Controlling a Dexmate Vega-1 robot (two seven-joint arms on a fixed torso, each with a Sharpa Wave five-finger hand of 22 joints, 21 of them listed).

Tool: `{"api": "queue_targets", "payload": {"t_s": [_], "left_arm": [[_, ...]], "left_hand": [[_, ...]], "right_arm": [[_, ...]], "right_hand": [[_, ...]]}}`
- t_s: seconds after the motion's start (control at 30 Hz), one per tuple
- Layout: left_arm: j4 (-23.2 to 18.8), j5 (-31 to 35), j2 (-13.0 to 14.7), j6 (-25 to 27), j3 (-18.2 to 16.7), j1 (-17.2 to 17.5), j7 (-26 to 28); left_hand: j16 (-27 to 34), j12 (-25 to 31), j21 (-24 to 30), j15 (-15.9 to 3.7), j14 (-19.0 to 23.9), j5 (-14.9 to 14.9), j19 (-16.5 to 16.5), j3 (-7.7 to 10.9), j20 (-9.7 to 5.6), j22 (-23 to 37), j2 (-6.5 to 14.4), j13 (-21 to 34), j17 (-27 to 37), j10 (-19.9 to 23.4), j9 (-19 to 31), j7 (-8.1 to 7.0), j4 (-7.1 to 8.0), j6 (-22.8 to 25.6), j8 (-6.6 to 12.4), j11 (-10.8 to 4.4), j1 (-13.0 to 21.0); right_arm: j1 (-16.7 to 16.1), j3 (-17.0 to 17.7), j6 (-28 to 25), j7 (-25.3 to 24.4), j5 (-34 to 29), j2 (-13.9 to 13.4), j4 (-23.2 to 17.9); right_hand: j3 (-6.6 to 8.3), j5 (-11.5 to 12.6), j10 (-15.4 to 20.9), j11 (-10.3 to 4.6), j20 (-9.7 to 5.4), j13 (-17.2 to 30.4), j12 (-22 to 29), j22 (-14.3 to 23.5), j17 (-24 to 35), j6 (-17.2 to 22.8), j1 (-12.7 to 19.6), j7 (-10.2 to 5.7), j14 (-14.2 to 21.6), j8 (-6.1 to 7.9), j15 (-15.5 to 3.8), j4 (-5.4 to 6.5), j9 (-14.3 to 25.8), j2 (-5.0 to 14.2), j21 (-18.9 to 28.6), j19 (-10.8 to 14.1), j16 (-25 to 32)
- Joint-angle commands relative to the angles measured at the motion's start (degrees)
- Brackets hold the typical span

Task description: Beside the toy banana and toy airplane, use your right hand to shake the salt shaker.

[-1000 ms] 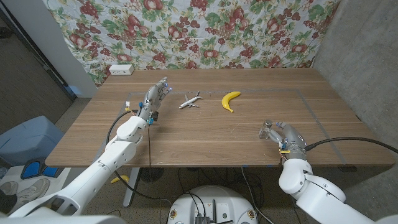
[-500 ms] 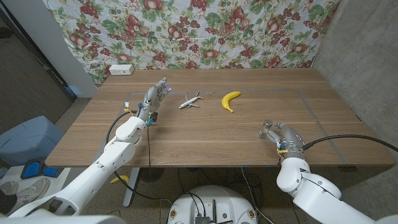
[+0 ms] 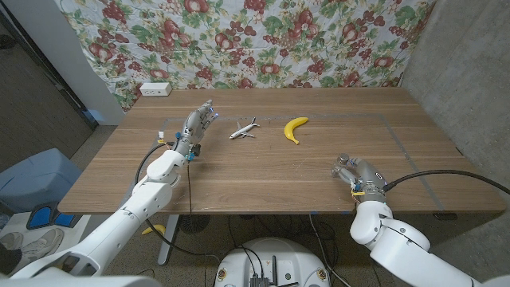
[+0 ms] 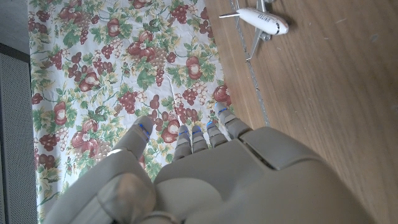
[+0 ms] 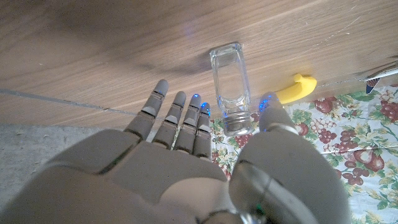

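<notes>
The salt shaker (image 3: 341, 164), clear glass with a metal cap, stands near the table's front right edge. My right hand (image 3: 363, 176) is just to the right of it with fingers apart. In the right wrist view the shaker (image 5: 229, 86) stands between the thumb and the other fingers (image 5: 179, 117), and I see no firm contact. The yellow toy banana (image 3: 296, 128) and the white toy airplane (image 3: 244, 128) lie mid-table, further back. My left hand (image 3: 195, 127) is left of the airplane (image 4: 261, 20), fingers stretched out and holding nothing.
A white power strip (image 3: 154, 90) lies at the table's back left corner, below the floral cloth (image 3: 255, 40). The table's front edge (image 3: 263, 212) runs close under my right hand. A grey wall stands at the right.
My right forearm has shifted slightly left, keeping the hand around the shaker. The left arm, banana and airplane have not moved.
</notes>
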Motion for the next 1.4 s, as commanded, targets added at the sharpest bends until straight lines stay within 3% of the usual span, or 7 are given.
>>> {"api": "queue_targets", "payload": {"t_s": [0.03, 0.13, 0.2, 1.2, 1.27, 1.33, 1.4], "left_arm": [[0.43, -0.35, 0.18, -0.20, -0.24, -0.02, -0.54], [0.44, -0.36, 0.27, -0.13, -0.26, -0.01, -0.59], [0.48, -0.52, 0.24, -0.17, -0.34, 0.01, -0.66], [-0.20, -0.43, 0.50, 0.03, -0.53, 0.56, -0.09], [-0.18, -0.46, 0.46, -0.02, -0.52, 0.56, -0.13], [-0.17, -0.37, 0.45, -0.04, -0.49, 0.54, -0.07], [-0.23, -0.37, 0.43, -0.02, -0.49, 0.56, 0.00]], "left_hand": [[0.11, 0.13, 0.05, -1.73, 0.25, 0.34, 0.65, 0.09, 0.01, 0.22, 2.19, 0.20, 0.18, 0.50, 0.18, 0.13, 0.02, 0.47, 0.12, -0.09, 0.66], [0.14, 0.11, 0.05, -1.74, 0.29, 0.34, 0.64, 0.08, 0.03, 0.22, 2.21, 0.20, 0.19, 0.47, 0.18, 0.16, 0.03, 0.49, 0.13, -0.10, 0.65], [0.14, 0.11, 0.04, -1.73, 0.30, 0.34, 0.61, 0.07, 0.03, 0.22, 2.18, 0.20, 0.18, 0.45, 0.18, 0.17, 0.00, 0.45, 0.11, -0.11, 0.67], [0.15, 0.11, 0.05, -1.72, 0.31, 0.32, 0.67, 0.01, 0.09, 0.22, 2.19, 0.20, 0.18, 0.48, 0.18, 0.10, -0.06, 0.46, 0.12, -0.23, 0.74], [0.15, 0.11, 0.05, -1.75, 0.31, 0.32, 0.67, 0.00, 0.08, 0.22, 2.17, 0.20, 0.18, 0.48, 0.18, 0.11, -0.07, 0.43, 0.11, -0.16, 0.74], [0.15, 0.11, 0.04, -1.76, 0.30, 0.32, 0.65, -0.01, 0.08, 0.22, 2.17, 0.20, 0.18, 0.48, 0.18, 0.17, -0.07, 0.50, 0.14, -0.16, 0.74], [0.13, 0.12, 0.03, -1.73, 0.25, 0.32, 0.62, -0.02, 0.04, 0.22, 2.16, 0.20, 0.18, 0.49, 0.18, 0.16, -0.07, 0.42, 0.10, -0.12, 0.74]], "right_arm": [[1.73, -2.06, -1.89, -0.59, -0.41, 0.45, 0.46], [1.94, -2.43, -1.78, -0.69, -0.47, 0.47, 0.59], [2.27, -2.85, -2.15, -0.78, -0.60, 0.60, 0.68], [5.07, -4.38, -2.95, -0.52, -0.14, 1.32, 3.13], [5.05, -4.24, -2.89, -0.50, 0.00, 1.40, 3.15], [5.14, -4.28, -2.81, -0.56, -0.02, 1.41, 3.30], [5.30, -4.46, -2.57, -0.57, -0.12, 1.24, 3.50]], "right_hand": [[0.08, 0.04, 0.55, -0.08, -0.02, 0.37, 0.30, 0.22, 0.35, 0.09, 0.78, -0.33, 0.25, 0.47, -2.15, -0.03, 0.30, -0.38, -0.08, 0.62, 0.33], [-0.07, 0.02, 0.71, 0.13, -0.06, 0.50, 0.40, 0.23, 0.46, 0.10, 0.59, -0.34, 0.21, 0.48, -2.16, 0.14, 0.30, -0.40, -0.16, 0.65, 0.40], [-0.27, 0.01, 0.81, 1.36, -0.09, 0.70, 0.50, 0.25, 0.63, 0.21, 0.38, -0.22, 0.18, 0.52, -2.17, 0.35, 0.31, -0.37, -0.27, 0.76, 0.51], [-0.35, 0.15, 1.76, 0.87, -0.78, 1.94, 1.24, 0.29, 1.56, 0.91, 1.64, -0.31, 1.51, 0.83, -3.23, 0.32, 0.32, 0.59, -0.58, 2.11, 1.78], [-0.41, 0.12, 2.25, 0.89, -1.03, 2.20, 1.51, 0.31, 1.85, 0.97, 1.77, -0.31, 2.60, 0.85, -3.56, 0.42, 0.33, 0.90, -0.56, 2.55, 2.44], [-0.55, 0.07, 2.80, 0.71, -0.14, 2.64, 1.86, 0.39, 2.35, 1.08, 2.06, -0.44, 3.44, 0.88, -3.96, 0.43, 0.32, 1.16, -0.12, 4.17, 3.17], [-0.69, 0.02, 3.25, 0.60, -0.16, 3.01, 2.14, 0.48, 2.83, 1.18, 2.27, -0.44, 4.53, 0.92, -4.14, 0.45, 0.32, 1.36, 0.14, 5.13, 3.97]]}}
